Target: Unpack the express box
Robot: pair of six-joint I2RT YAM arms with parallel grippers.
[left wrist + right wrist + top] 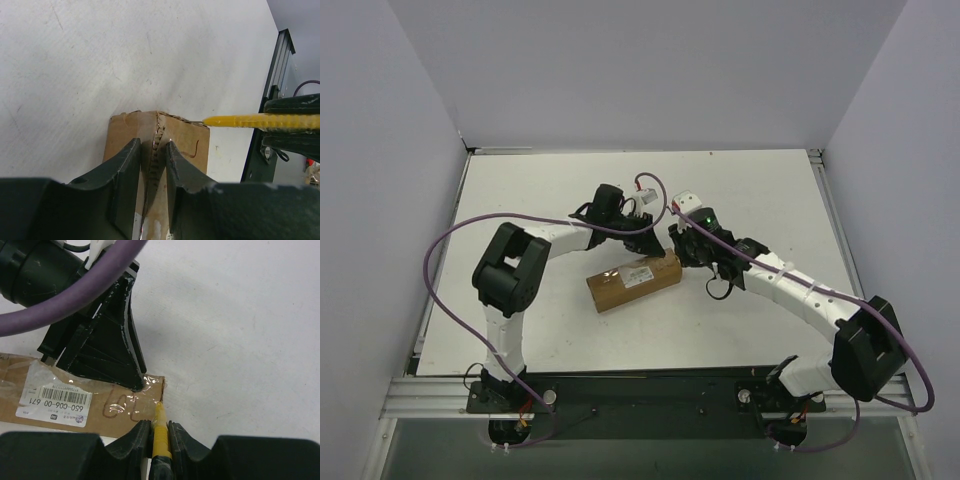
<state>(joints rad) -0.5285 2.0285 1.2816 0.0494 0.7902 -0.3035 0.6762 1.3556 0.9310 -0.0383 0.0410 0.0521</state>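
The express box (633, 283) lies on its side mid-table, white label up. In the left wrist view the box (185, 145) has its long top edge, with corrugated flap edge showing, between my fingers. My left gripper (152, 145) is nearly closed astride that edge at the box's right end; it also shows in the top view (645, 245) and the right wrist view (112, 350). My right gripper (160, 424) is shut on the yellow utility knife (160, 432). The knife's tip touches the end corner of the taped box (100, 410). The knife also shows in the left wrist view (250, 121).
The white table (550, 190) is walled on three sides, with a metal rail (825, 200) along its right edge. Purple cables (450, 240) loop off both arms. My two wrists are close together over the box's right end.
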